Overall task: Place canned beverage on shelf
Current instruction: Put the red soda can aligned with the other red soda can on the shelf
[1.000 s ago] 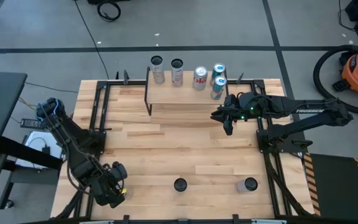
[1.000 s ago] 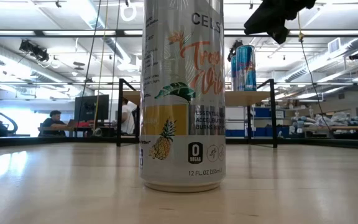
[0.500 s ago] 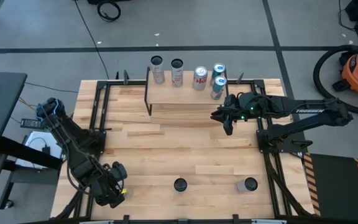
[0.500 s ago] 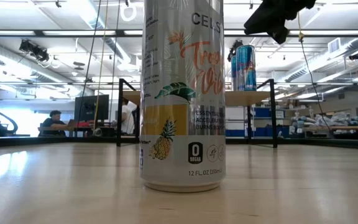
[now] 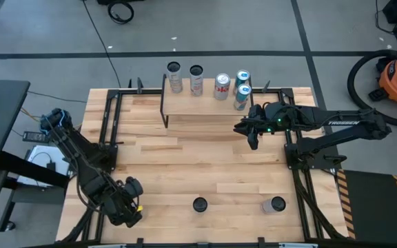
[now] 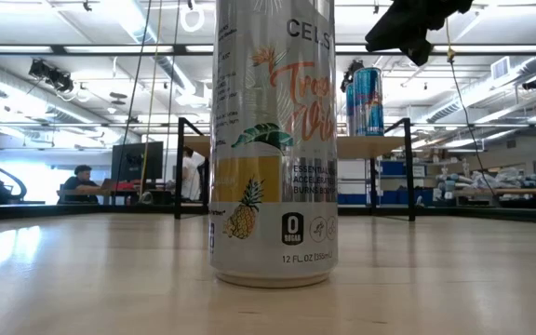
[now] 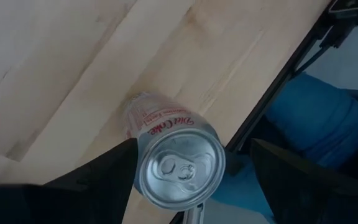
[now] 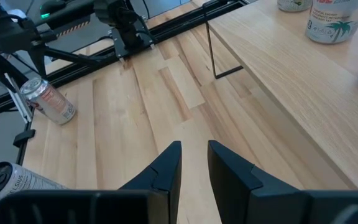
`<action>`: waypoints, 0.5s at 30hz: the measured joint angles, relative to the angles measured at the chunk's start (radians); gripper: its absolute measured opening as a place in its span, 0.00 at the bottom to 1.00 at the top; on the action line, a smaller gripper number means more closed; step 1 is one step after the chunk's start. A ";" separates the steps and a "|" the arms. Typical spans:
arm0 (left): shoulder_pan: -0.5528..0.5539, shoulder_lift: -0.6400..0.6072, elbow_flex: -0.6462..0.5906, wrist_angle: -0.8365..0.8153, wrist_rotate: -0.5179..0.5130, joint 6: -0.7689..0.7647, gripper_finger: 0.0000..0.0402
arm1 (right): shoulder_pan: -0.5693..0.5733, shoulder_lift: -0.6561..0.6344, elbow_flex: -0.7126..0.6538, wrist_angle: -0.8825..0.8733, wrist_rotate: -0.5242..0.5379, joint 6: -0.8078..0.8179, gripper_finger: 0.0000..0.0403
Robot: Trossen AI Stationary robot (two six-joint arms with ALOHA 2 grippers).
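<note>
A silver Diet Coke can [image 7: 176,158] stands on its base near the table's front left corner, also seen in the right wrist view [image 8: 48,102]. My left gripper [image 7: 193,142] hangs over it, open, slanting down, one finger on each side of the can's top. From above, the gripper [image 5: 126,205] hides the can. The shelf [image 5: 198,110] stands at the far edge with several cans on its plank. My right gripper [image 5: 252,140] is slightly open, holds nothing, and hovers in front of the shelf's right end. My left gripper has one finger [image 7: 114,171] right beside the can's upper side wall [image 7: 137,146], and I cannot tell whether they touch. A clear gap shows between the can's top rim and the other finger [image 7: 278,171]. The can sits on the table.
Two more cans stand along the front edge, one at the middle [image 5: 199,204] and one to the right [image 5: 277,204]; the middle one fills the low view [image 6: 273,140]. Black rails [image 5: 109,124] frame both table sides. Bare wood lies between the shelf and the front cans.
</note>
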 joint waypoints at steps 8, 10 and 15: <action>-0.003 0.000 0.000 0.006 -0.053 0.002 0.78 | 0.000 0.000 0.000 0.000 0.000 0.000 0.22; -0.007 0.000 0.000 0.001 -0.056 0.003 0.78 | 0.000 0.000 0.000 0.000 0.000 0.000 0.22; -0.011 0.000 0.000 -0.048 -0.053 -0.045 0.78 | 0.000 0.000 0.000 0.000 0.000 0.000 0.22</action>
